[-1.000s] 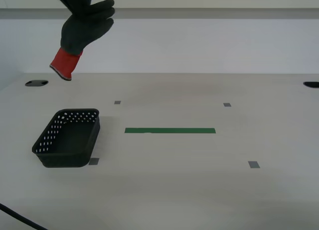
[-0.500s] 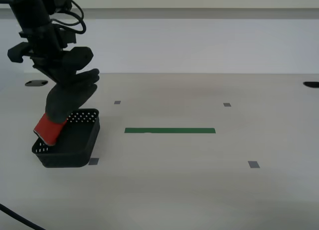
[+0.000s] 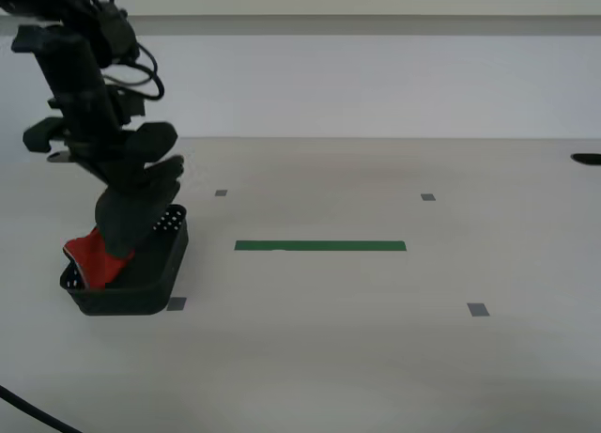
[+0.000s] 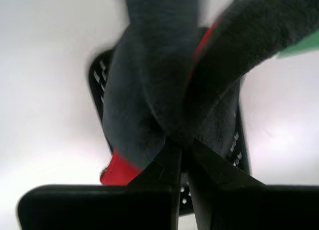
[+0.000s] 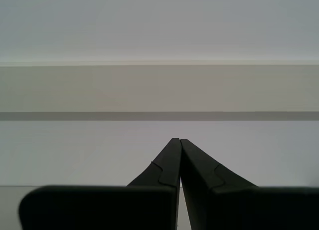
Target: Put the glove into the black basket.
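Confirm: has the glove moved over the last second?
Yes. The glove has come down from high above the table into the black basket, its red cuff now inside; the basket itself stayed put.

So the glove (image 3: 131,212) is dark grey going on black over the palm and fingers, with a bright red knit wrist (image 3: 92,255) showing at the low end. The black basket (image 3: 141,287) is plain black plastic, its sides dotted with rows of little holes (they read as pale specks against the dark wall). The table (image 3: 376,348) is a flat off-white with one solid green tape strip (image 3: 320,246) and small grey square markers (image 3: 479,310)
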